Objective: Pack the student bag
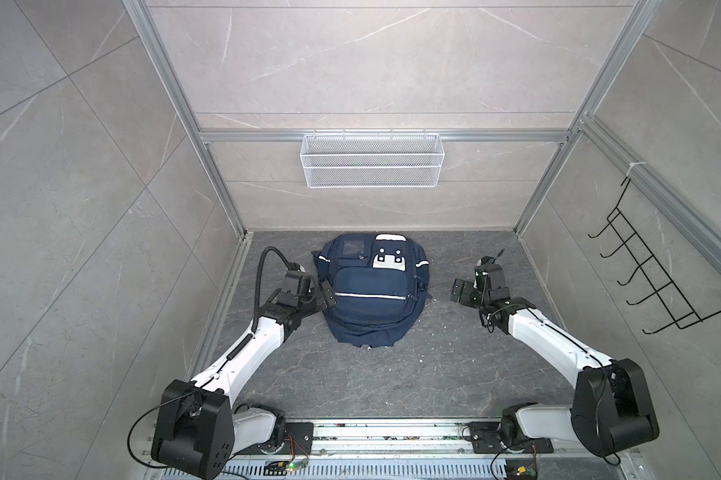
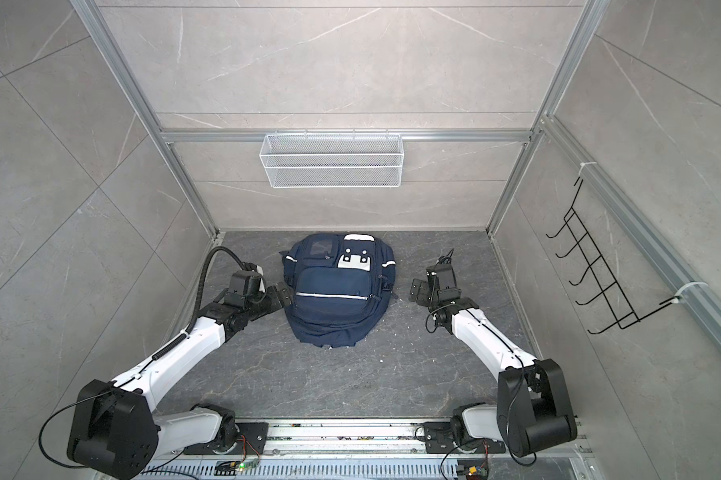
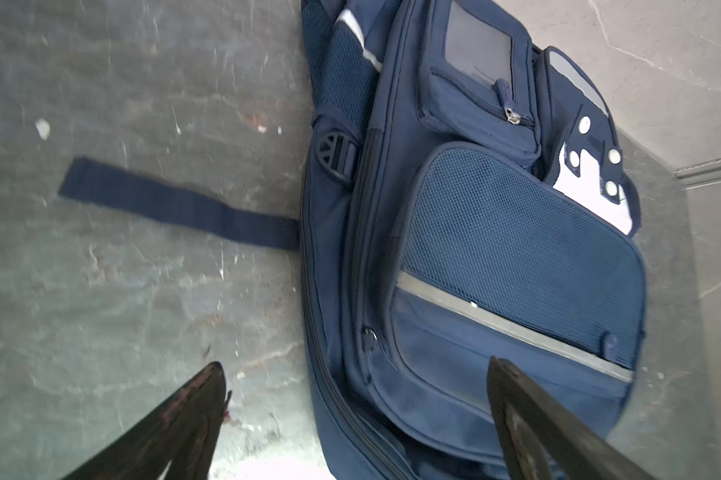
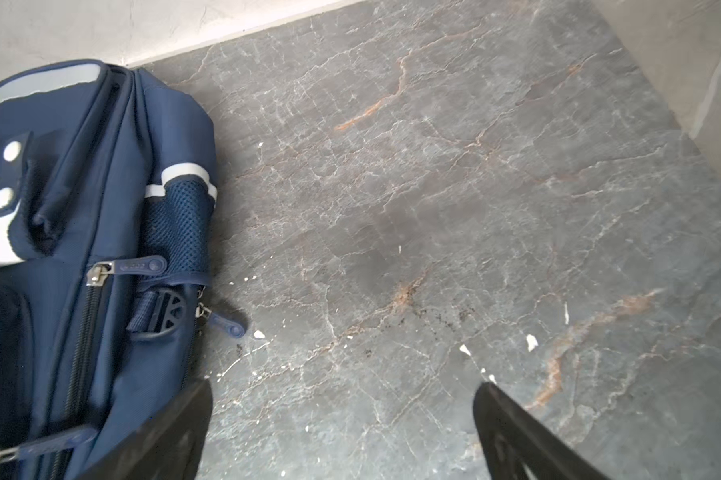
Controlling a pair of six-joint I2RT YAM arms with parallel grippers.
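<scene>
Both grippers are wide open and empty. The left gripper (image 1: pixel 324 294) straddles the left edge of the student bag (image 1: pixel 371 291), and the right gripper (image 1: pixel 458 291) hangs apart from it over bare tabletop (image 1: pixel 392 374). Closing the left one now would likely pinch only loose fabric and drag the bag, or snag the loose strap (image 3: pixel 176 203) beside it. The bag lies flat, face up, mid-tabletop, its long axis running away from the robot, with its window pocket (image 1: pixel 352 249) end toward the back wall (image 1: pixel 371 208).
</scene>
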